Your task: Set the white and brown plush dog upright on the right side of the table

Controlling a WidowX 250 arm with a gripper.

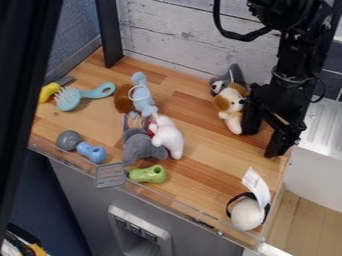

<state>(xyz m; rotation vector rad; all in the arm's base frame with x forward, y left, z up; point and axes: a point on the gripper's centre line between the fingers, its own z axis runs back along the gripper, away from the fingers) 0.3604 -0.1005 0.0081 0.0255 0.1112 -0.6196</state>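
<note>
Over the wooden counter, my gripper stands wide open, empty, one finger beside the tan-and-white plush dog, which a grey plush behind perhaps props; the clear rim presumably keeps toys aboard.

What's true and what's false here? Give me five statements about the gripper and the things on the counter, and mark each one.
1. The gripper is open. True.
2. The tan and white plush dog is between the gripper's fingers. False: it is beside them, outside the gap.
3. The green toy lies beside a gray slotted piece. True.
4. The tagged white ball is against the back wall. False: it is near the counter's front edge.
5. The brush is pink. False: it is teal.
</note>
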